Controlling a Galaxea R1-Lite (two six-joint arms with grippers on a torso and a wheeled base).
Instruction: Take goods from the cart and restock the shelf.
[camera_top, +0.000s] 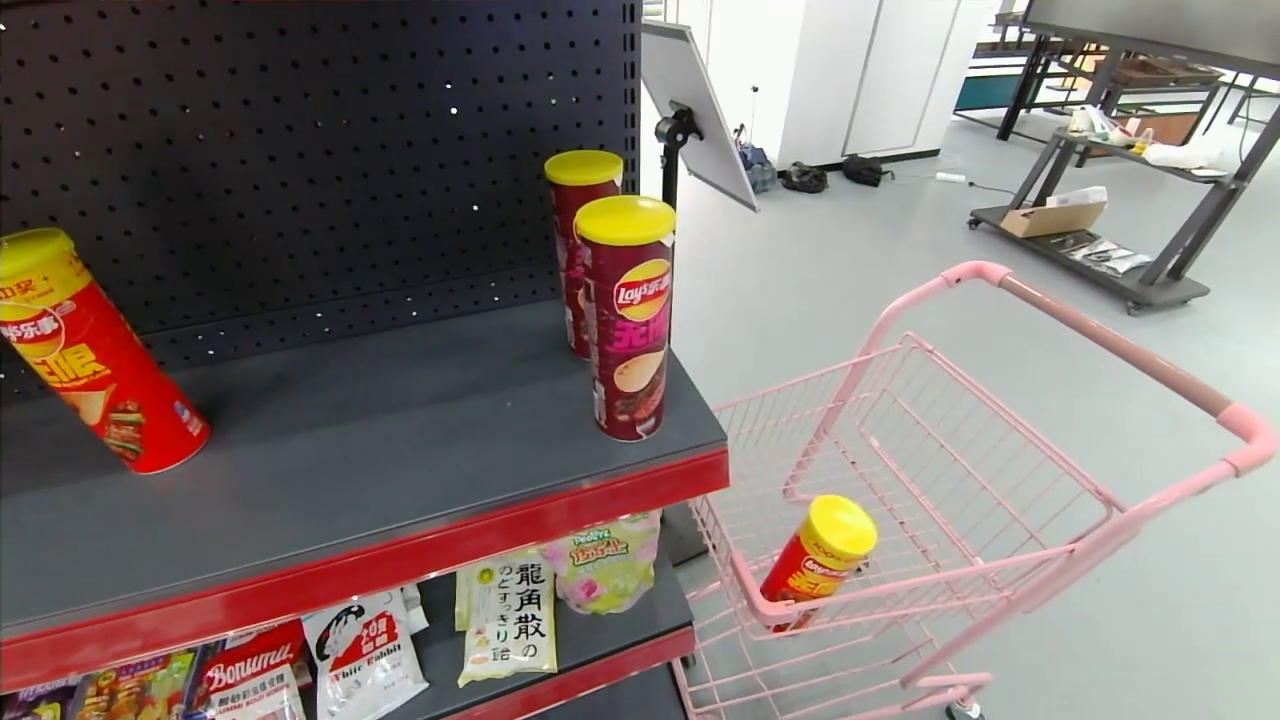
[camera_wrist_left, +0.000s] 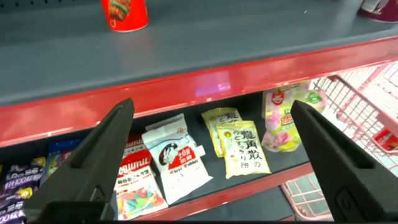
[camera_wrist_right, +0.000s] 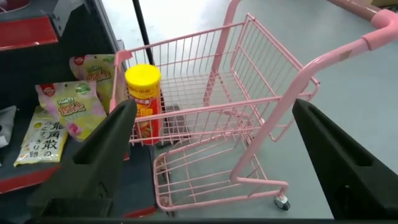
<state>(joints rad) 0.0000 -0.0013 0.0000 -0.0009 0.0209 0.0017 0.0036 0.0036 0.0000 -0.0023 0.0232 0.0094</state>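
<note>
A red chips can with a yellow lid (camera_top: 820, 560) stands in the near left corner of the pink cart (camera_top: 1110, 345), to the right of the shelf. On the grey upper shelf (camera_top: 350, 440) a red can (camera_top: 95, 350) stands at the left. Two maroon cans (camera_top: 628, 315) stand one behind the other at the right end. My right gripper (camera_wrist_right: 211, 155) is open, facing the cart (camera_wrist_right: 298, 81), and the red can (camera_wrist_right: 144, 102) lies ahead of it. My left gripper (camera_wrist_left: 211, 155) is open and empty, facing the shelf's red front edge (camera_wrist_left: 205, 81).
Snack bags (camera_top: 505, 615) lie in a row on the lower shelf, also seen as bags (camera_wrist_left: 242, 146) past my left fingers. A black pegboard (camera_top: 300, 150) backs the shelf. A board on a stand (camera_top: 695, 110) and a wheeled rack (camera_top: 1100, 240) stand behind the cart.
</note>
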